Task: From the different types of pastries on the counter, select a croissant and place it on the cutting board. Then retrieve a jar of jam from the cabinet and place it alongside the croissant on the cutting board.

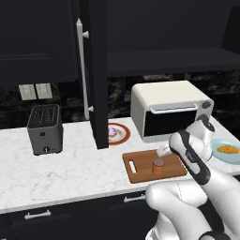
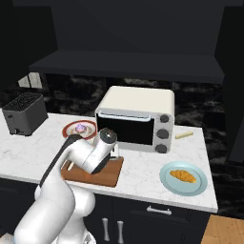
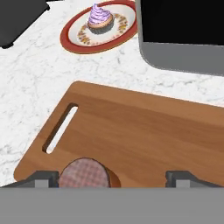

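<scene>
The jar of jam (image 3: 84, 174), with its purplish-brown lid, stands upright on the cutting board (image 3: 140, 131) near the slot-handle end. My gripper (image 3: 113, 179) is open, with the jar between its fingertips close to the left one. In the left base view the gripper (image 1: 162, 152) hangs just above the jar (image 1: 158, 166) on the board (image 1: 140, 172). The croissant (image 1: 228, 149) lies on a blue plate (image 1: 220, 157) on the counter (image 1: 70, 168), right of the board. It also appears as the croissant (image 2: 184, 176) in the right base view. The cabinet door (image 1: 98, 70) stands open.
A purple-frosted pastry (image 3: 99, 17) sits on a red plate (image 3: 72, 35) behind the board. A white toaster oven (image 1: 168, 110) stands right behind the board, and a grey toaster (image 1: 45, 129) at the left. The open door's edge hides part of the red plate in the left base view.
</scene>
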